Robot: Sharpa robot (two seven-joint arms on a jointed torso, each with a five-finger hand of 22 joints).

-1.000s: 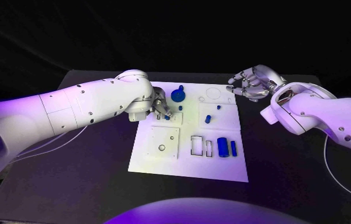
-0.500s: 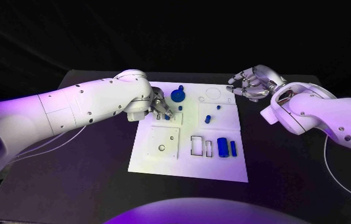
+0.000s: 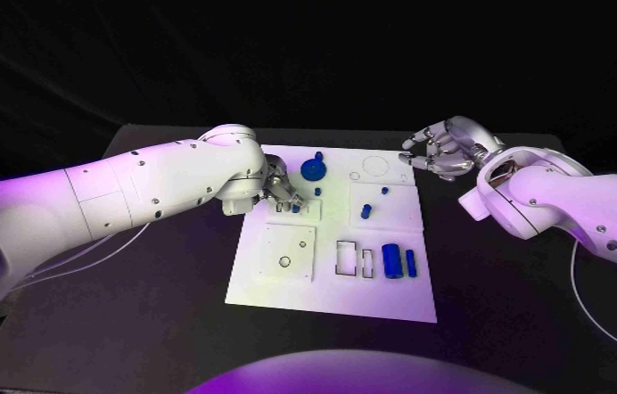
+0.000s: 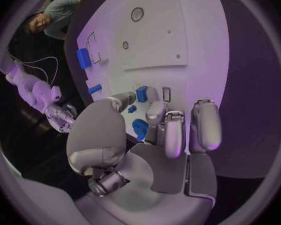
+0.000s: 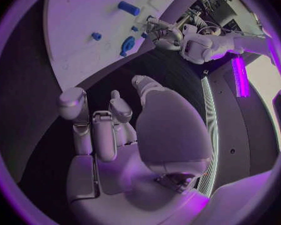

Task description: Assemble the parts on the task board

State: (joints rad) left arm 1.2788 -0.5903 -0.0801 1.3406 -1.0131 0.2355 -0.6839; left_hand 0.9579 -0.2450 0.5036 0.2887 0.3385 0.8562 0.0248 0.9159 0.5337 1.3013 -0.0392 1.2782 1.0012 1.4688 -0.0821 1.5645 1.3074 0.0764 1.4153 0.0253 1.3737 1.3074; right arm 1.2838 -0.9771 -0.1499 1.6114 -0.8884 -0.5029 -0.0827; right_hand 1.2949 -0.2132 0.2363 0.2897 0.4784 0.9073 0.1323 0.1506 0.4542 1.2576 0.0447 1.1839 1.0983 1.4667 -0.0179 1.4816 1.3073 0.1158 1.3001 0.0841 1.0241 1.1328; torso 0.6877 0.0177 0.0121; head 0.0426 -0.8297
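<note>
The task board (image 3: 334,242) lies in the middle of the black surface (image 3: 154,314), and little has changed over the last second. The left hand (image 3: 281,193) stays at the board's far left corner, fingers (image 4: 167,130) closing on a small blue part (image 4: 140,129) by a slot; whether it is actually held cannot be told. The right hand (image 3: 444,149) still hovers off the board's far right corner, fingers curled and empty. Judgement: the insertion is unfinished; several blue parts (image 3: 390,259) remain loose.
</note>
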